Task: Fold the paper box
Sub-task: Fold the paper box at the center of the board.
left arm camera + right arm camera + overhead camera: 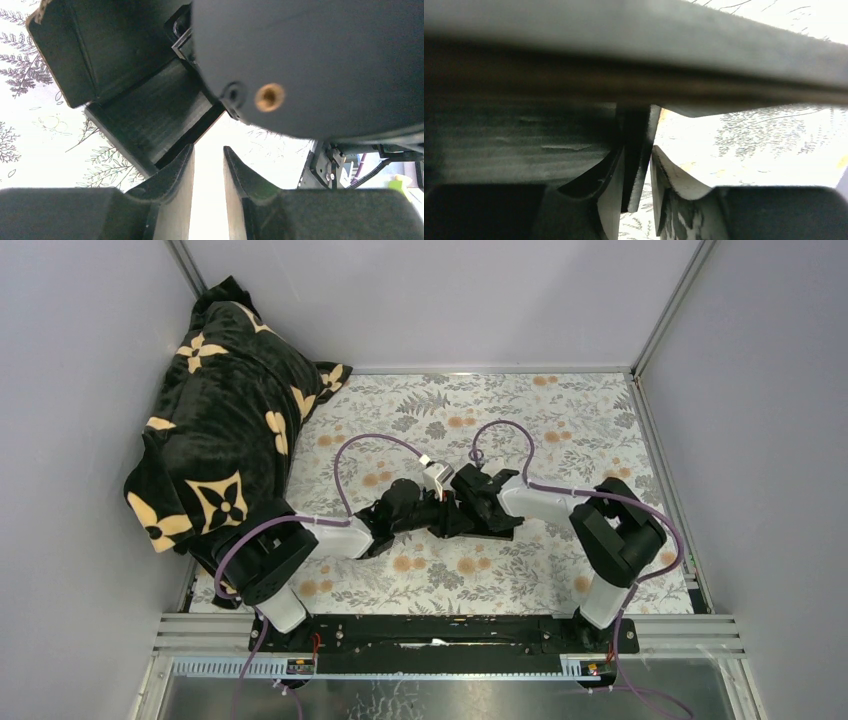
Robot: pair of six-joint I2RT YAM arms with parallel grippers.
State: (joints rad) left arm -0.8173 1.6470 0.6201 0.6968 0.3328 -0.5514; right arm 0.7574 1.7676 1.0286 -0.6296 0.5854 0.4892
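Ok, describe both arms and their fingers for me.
The left arm and right arm match: white links between chunky black joints, each trailing a looping purple cable. The fingers are black, tapered wedges with curved tops.

Paper box: matte blk card, part-folded, walls raised, on floral table, centre.

Black claws, white-and-black arms, looping purple cables
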